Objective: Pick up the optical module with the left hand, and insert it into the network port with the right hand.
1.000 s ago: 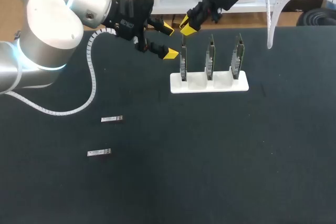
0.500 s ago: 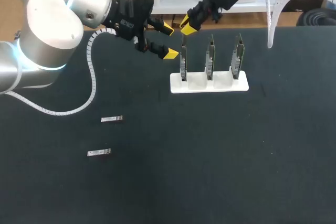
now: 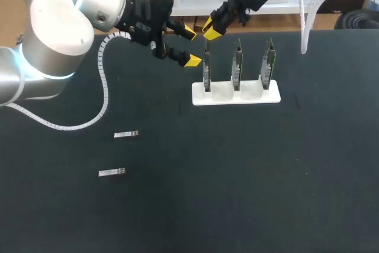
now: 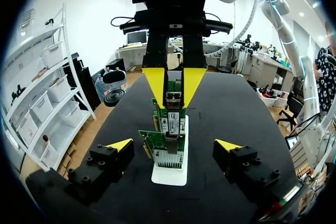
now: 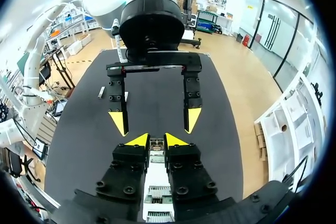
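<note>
Left claw (image 3: 190,46): open, nothing between its yellow tips. It hangs over the far part of the surface, just left of the left card, with its fingers pointing toward the row of cards.
Left arm: comes in from the left edge of the head view, with a ribbed white cable looping down from it over the surface.
Loose modules: two small metal modules lie flat on the surface, well to the left of the stand and nearer the front. One (image 3: 127,135) lies a little farther back, the other (image 3: 112,173) nearer and slightly more to the left. They are apart from each other, and neither claw touches them.
Right claw (image 3: 211,30): closed on a module, its two yellow tips pressed against the module's sides. It comes in from the far right corner and points down over the left card.
Module (image 4: 175,98): held upright between the right claw's tips, directly above the top edge of the left card. Whether it touches the card cannot be told.
Left card (image 3: 206,70): green circuit board, standing upright in the first slot of the stand.
Middle card (image 3: 237,66): upright in the second slot.
Right card (image 3: 267,64): upright in the third slot.
Stand (image 3: 249,98): white, low and oblong, resting on the surface and holding the three cards side by side.
Surface (image 3: 237,176): dark and matte.
</note>
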`<action>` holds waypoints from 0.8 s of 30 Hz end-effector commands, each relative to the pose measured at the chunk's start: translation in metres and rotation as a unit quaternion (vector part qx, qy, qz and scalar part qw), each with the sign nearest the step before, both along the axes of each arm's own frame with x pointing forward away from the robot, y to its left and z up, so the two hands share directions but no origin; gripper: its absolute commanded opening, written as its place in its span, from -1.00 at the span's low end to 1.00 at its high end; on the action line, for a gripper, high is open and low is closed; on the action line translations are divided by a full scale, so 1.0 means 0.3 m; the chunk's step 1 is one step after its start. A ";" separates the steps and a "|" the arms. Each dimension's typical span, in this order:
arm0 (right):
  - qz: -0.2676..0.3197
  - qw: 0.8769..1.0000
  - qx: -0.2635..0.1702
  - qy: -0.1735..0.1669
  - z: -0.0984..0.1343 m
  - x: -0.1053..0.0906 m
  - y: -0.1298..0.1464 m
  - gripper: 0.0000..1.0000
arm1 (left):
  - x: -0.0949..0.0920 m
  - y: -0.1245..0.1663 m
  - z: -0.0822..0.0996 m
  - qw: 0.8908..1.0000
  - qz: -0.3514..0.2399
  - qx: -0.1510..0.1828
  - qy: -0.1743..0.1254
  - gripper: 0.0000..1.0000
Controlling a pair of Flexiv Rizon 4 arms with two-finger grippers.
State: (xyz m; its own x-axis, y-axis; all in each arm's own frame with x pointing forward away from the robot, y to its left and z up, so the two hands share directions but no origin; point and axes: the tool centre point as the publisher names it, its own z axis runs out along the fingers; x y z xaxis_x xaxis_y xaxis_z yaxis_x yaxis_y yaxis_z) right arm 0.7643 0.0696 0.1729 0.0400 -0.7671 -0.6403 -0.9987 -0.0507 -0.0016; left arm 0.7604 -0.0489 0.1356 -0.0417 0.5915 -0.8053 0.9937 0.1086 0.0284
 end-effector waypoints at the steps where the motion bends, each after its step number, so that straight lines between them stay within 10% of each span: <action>1: 0.001 1.000 0.000 0.003 -0.007 0.011 0.003 -1.00 | 0.006 -0.001 -0.001 1.000 -0.002 0.001 0.001 1.00; 24: -0.002 1.000 0.003 -0.004 0.003 0.012 0.005 -1.00 | 0.006 -0.001 -0.001 1.000 -0.002 0.001 0.001 1.00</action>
State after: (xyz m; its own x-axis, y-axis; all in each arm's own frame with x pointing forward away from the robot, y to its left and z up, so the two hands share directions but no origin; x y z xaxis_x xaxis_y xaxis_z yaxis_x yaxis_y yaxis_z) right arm 0.7685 0.0715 0.1748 0.0430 -0.7653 -0.6423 -0.9988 -0.0482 -0.0094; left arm 0.7604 -0.0489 0.1356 -0.0417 0.5915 -0.8053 0.9937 0.1086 0.0284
